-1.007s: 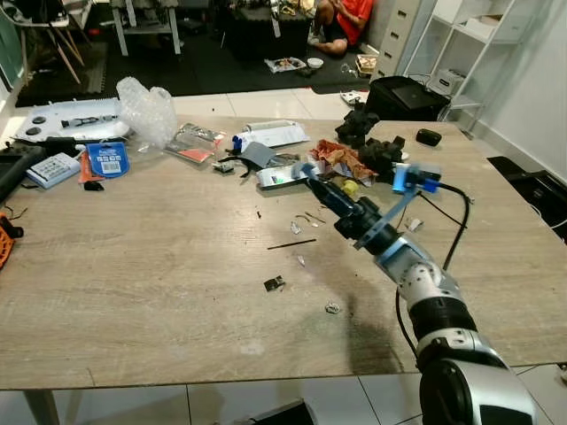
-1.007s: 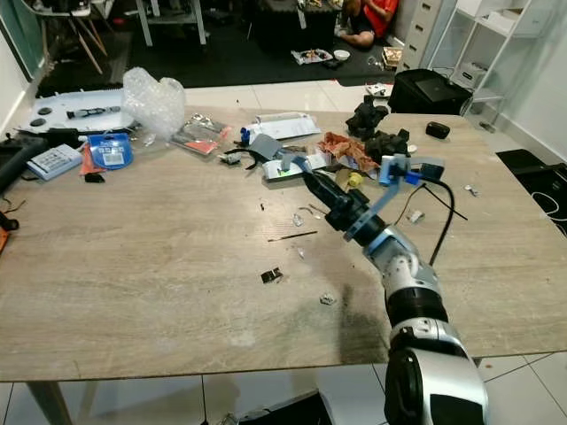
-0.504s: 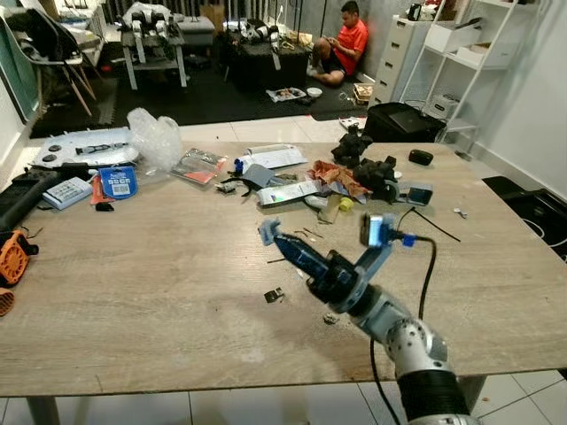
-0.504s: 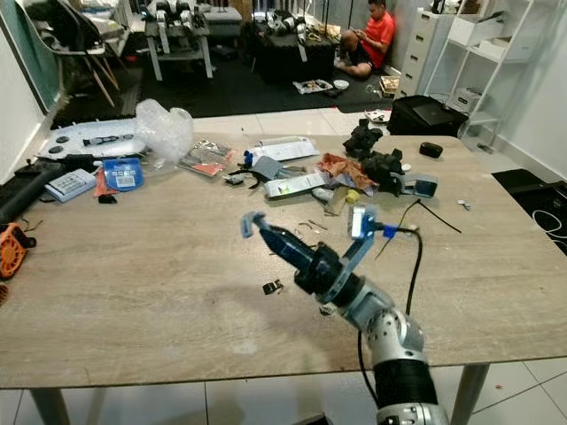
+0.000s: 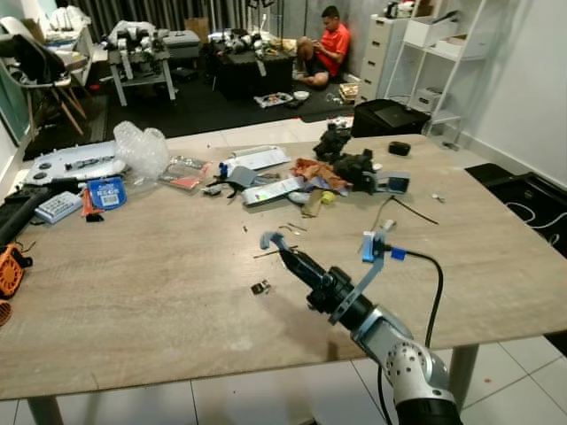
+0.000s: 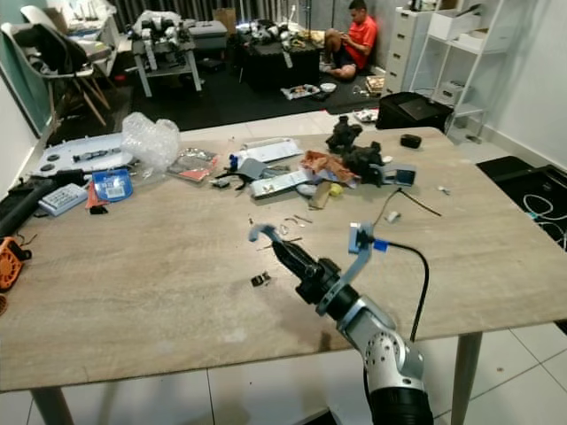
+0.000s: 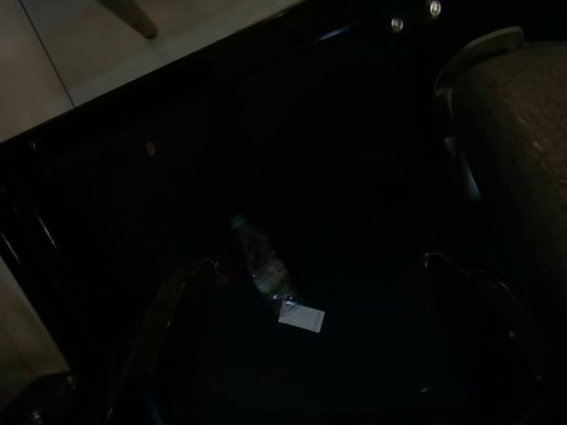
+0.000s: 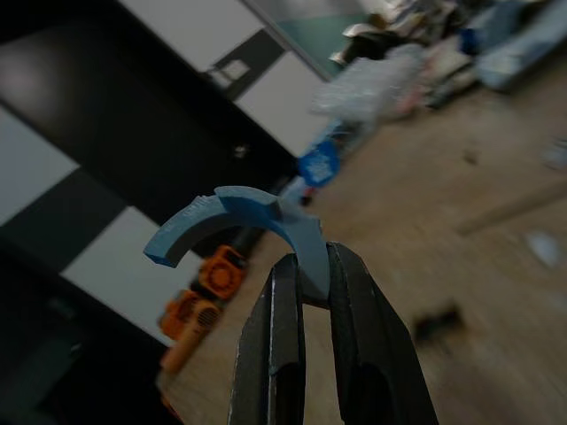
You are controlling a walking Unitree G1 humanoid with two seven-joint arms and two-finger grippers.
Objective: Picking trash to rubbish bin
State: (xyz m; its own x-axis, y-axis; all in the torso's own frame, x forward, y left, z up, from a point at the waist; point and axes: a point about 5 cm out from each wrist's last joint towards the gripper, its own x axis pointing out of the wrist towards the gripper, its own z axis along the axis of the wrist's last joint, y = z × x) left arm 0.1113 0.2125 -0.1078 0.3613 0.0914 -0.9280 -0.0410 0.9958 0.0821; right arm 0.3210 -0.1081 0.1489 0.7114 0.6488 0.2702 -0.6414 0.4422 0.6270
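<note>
A wooden table point(image 5: 133, 292) spans the lower two thirds of the left eye frame, its near edge running along the bottom. The right arm point(image 5: 403, 372) enters from the bottom right of centre and extends up and to the left above the table's near half. A band of clutter lies across the far half of the table: a clear crumpled plastic bag point(image 5: 140, 149) at upper left, a blue-labelled packet point(image 5: 103, 191) just below and left of it, a white flat package point(image 5: 255, 158) near top centre, an orange-brown wrapper point(image 5: 310, 170) and a black bundle point(image 5: 347, 159) to the right of it. A person point(image 5: 323, 53) in a red shirt sits on the floor at the top of the frame, beyond the table. The right gripper point(image 5: 282, 251) is at frame centre, above the table surface; its two black fingers point(image 8: 292, 354) are closed together, clamping the stem of a curved blue plastic piece point(image 8: 232, 223), which projects past the fingertips with its arc curling to one side. A small dark scrap point(image 5: 260, 287) rests on the table just below and left of the gripper. The left wrist view is very dark; a small bottle point(image 7: 262, 266) and a white tag point(image 7: 301, 316) can be made out near its centre, and the state of the left gripper cannot be determined.
</note>
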